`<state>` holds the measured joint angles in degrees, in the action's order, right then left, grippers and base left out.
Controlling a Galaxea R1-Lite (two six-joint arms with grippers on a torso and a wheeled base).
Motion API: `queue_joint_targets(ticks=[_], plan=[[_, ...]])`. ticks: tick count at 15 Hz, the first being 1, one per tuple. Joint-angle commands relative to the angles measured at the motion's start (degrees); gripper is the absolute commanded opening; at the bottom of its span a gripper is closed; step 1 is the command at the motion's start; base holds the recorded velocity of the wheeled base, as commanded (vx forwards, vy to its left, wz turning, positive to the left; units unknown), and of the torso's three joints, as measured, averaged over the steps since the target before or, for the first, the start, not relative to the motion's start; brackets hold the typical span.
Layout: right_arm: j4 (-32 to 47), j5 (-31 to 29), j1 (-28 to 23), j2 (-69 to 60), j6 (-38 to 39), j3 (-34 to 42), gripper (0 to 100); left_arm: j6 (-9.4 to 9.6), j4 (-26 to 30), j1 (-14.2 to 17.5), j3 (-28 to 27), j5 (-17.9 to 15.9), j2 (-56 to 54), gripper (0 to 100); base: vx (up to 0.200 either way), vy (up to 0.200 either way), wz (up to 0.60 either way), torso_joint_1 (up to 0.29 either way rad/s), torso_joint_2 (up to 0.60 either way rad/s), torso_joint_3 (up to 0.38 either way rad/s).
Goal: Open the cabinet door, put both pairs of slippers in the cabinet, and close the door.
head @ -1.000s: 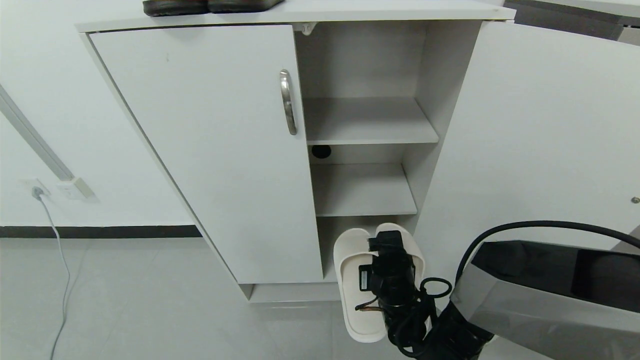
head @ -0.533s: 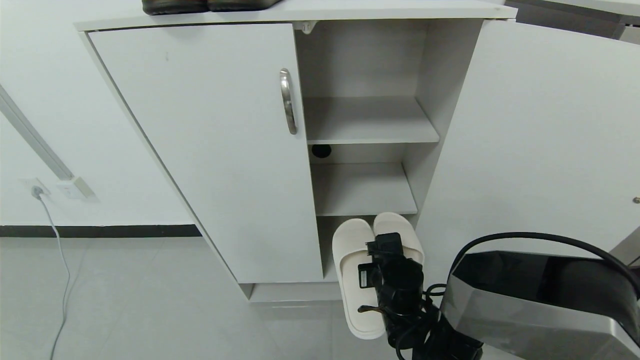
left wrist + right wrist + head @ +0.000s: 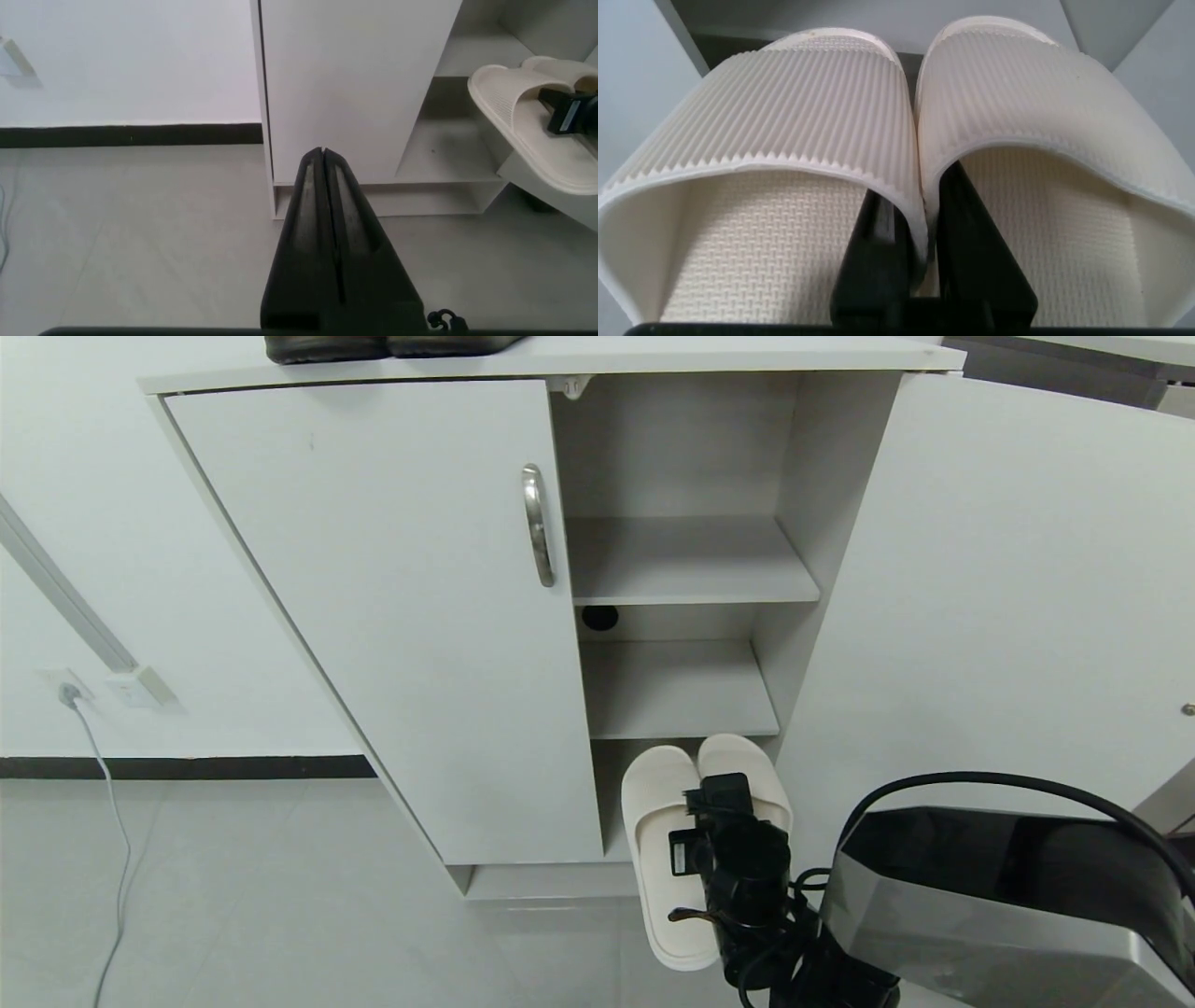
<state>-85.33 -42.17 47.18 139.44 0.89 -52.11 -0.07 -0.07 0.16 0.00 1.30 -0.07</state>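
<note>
A pair of white slippers (image 3: pixel 658 803) hangs side by side at the mouth of the cabinet's bottom compartment (image 3: pixel 609 784), toes pointing in. My right gripper (image 3: pixel 721 795) is shut on the slippers, and its fingers (image 3: pixel 878 252) pinch the inner edges of the two ribbed straps (image 3: pixel 813 121). A dark pair of slippers (image 3: pixel 373 345) lies on top of the white cabinet (image 3: pixel 373 569). The right door (image 3: pixel 980 569) stands open; the left door is closed. My left gripper (image 3: pixel 322 157) is shut on nothing, low over the floor facing the cabinet, with the white slippers (image 3: pixel 533 112) off to one side.
Two bare shelves (image 3: pixel 686 560) sit above the bottom compartment. The closed door carries a metal handle (image 3: pixel 536 527). A wall socket with a cable (image 3: pixel 67 693) is on the left wall. Grey floor (image 3: pixel 233 915) lies open in front of the cabinet.
The right gripper moved the white slippers only slightly at the bottom compartment's mouth.
</note>
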Motion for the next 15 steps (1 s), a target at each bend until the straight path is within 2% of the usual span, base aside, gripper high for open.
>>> queue_joint_targets(ticks=[1, 11, 15], plan=[[-0.01, -0.02, 0.02, -0.04, -0.01, -0.09, 0, -0.01, -0.01, 0.02, 0.0, 0.01, 0.07, 0, 0.2, 0.0, 0.0, 0.002, 0.0, -0.002], [0.08, 0.24, -0.16, -0.13, -0.63, -1.23, 0, 0.07, -0.01, 0.02, 0.0, -0.07, 0.07, 0, 0.2, 0.0, 0.0, 0.002, 0.0, 0.002], [3.77, 1.39, -2.35, 1.19, -0.54, -5.45, 0, 0.07, 0.07, 0.02, 0.0, -0.07, 0.07, 0, 0.0, 0.0, 0.0, 0.0, 0.0, 0.0]])
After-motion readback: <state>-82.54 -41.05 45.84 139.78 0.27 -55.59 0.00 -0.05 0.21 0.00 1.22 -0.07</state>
